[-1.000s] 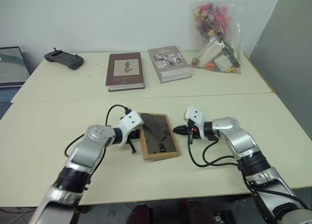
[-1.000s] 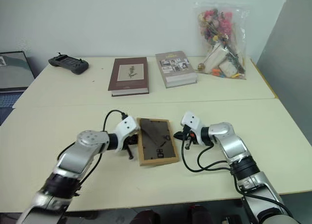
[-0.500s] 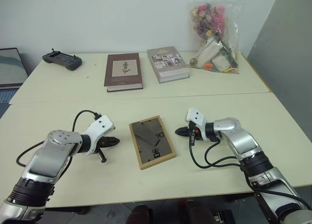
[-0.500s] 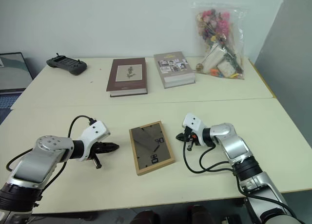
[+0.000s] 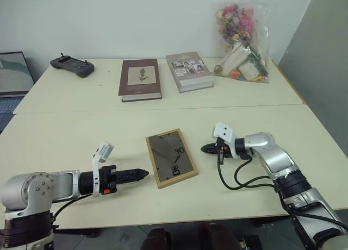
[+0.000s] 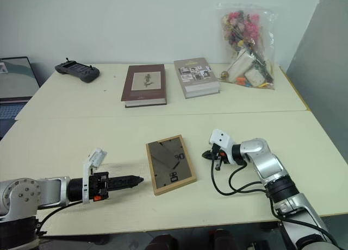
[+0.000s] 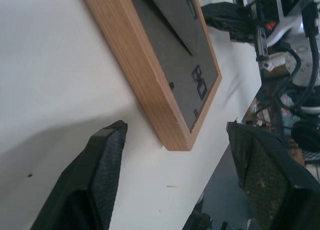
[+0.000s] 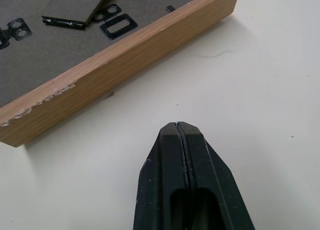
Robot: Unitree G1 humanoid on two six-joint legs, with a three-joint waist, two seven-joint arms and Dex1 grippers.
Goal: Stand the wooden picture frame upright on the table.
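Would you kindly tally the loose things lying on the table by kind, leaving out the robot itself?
Books: 2, the maroon book and the grey book
Picture frames: 1, the wooden picture frame, lying face down
Handheld controllers: 1, the dark controller
Bags: 1, the clear bag of flowers
Laptops: 1, the laptop at the table's left edge
Total: 6

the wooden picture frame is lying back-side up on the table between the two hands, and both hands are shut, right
Not quite. The wooden picture frame does lie back-side up on the table between the hands, but only the right hand is shut. The left wrist view shows the left hand open, its fingers spread wide, near a corner of the frame.
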